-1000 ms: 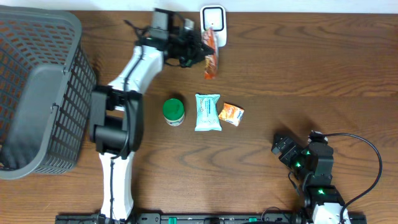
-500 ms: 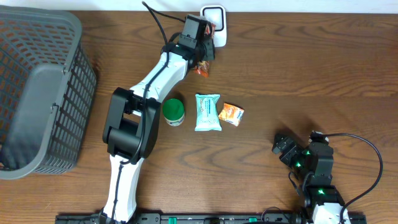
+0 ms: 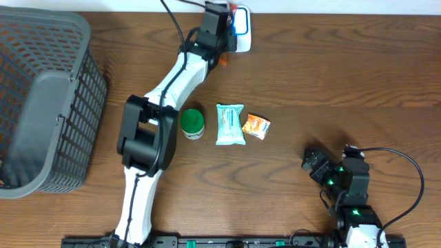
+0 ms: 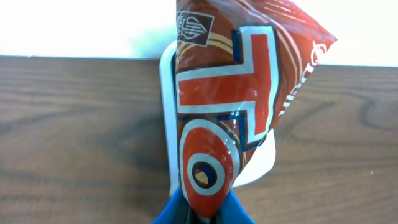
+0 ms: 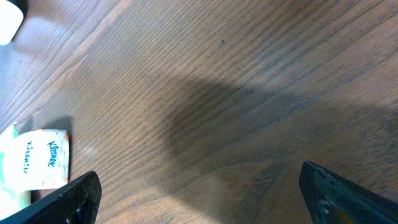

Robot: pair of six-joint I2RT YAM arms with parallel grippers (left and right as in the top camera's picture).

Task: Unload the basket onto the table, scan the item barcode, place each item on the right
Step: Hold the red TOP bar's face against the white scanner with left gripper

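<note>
Right tool (image 5: pixel 202 196) sits nearest the base, jaws wide apart and holding nothing. Looks parked, since this step needs one arm.

Mid tabletop (image 3: pixel 331 89): green-lidded jar (image 3: pixel 192 124), tissue pack (image 3: pixel 230 124) and small orange packet (image 3: pixel 255 126) lie in a row, likely queued for their turn.

Far edge: left tool (image 4: pixel 202 211) is clamped on one end of the red snack bag (image 4: pixel 236 106). The bag is held up to the white scanner (image 3: pixel 242 38) and covers only part of it. Gripping the end probably leaves the printed panel unobstructed. Scanner window glows blue. Can't tell if the barcode faces it, or if the bag touches it.
</note>
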